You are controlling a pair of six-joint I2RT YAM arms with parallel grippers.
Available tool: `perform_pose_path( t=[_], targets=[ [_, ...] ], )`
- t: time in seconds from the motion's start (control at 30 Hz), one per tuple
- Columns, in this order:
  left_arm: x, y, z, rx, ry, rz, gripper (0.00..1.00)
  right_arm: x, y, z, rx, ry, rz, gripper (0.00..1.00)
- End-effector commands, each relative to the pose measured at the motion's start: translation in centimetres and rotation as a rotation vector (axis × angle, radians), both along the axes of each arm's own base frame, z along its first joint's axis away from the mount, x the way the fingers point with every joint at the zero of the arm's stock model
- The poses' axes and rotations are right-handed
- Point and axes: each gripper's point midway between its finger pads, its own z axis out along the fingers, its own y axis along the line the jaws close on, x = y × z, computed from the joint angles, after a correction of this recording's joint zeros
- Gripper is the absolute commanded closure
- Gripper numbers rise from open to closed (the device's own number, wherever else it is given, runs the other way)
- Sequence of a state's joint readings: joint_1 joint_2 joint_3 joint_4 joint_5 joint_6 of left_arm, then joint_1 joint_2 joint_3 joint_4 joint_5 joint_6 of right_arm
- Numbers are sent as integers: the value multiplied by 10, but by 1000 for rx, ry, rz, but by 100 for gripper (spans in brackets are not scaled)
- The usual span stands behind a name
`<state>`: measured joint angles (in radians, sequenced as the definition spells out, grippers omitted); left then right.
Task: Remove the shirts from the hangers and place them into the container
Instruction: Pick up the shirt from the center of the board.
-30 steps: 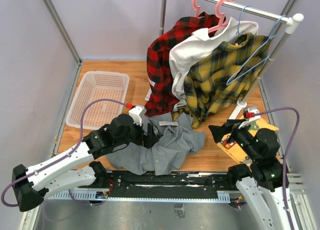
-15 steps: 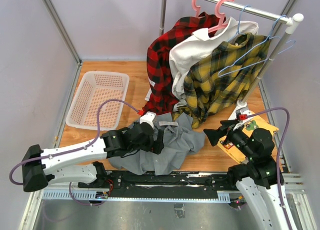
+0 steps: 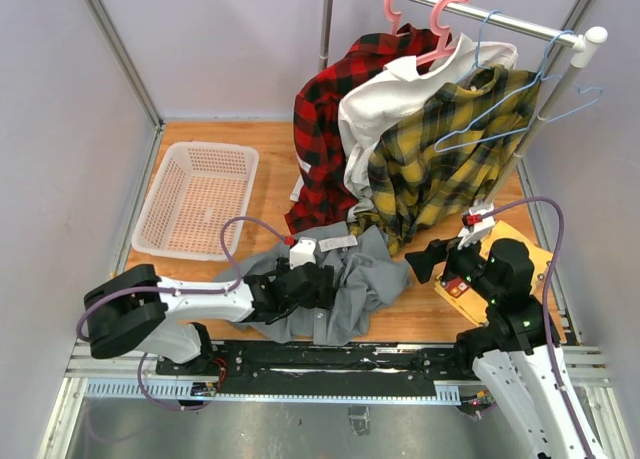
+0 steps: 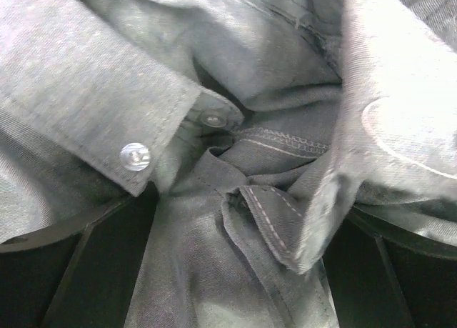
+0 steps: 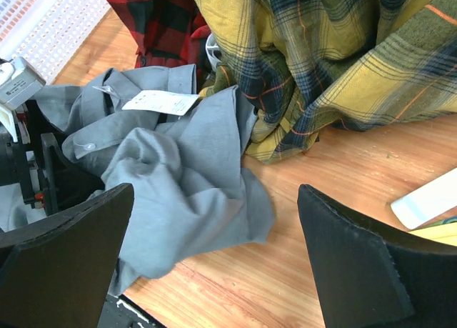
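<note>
Jaws both wide (left pair astride grey shirt (image 4: 235, 149) folds), basket (image 3: 200, 199) well apart.

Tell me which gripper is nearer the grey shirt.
Left. The left gripper is down in the folds of the grey shirt, open; the right gripper hangs open just off its right edge.

A: Legible text, any view?
B: None. A white tag (image 5: 160, 101) lies on the grey shirt (image 5: 186, 185), near the collar; any print on it is too small to make out.
A: From the overhead view?
B: The tag shows only as a plain white strip. No brand, number or sign can be read.
</note>
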<state>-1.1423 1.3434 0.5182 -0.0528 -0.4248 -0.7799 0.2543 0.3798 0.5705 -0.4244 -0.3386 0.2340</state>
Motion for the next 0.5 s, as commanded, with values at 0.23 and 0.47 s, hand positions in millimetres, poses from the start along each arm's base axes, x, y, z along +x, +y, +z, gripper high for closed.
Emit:
perform_pose_path(
  t=[0.23, 0.47],
  targets=[
    [-21, 41, -50, 207, 95, 69, 70, 15, -29, -10, -58, 14, -176, 2],
    [0, 39, 46, 104, -71, 90, 100, 15, -41, -1, -64, -47, -240, 2]
  ],
)
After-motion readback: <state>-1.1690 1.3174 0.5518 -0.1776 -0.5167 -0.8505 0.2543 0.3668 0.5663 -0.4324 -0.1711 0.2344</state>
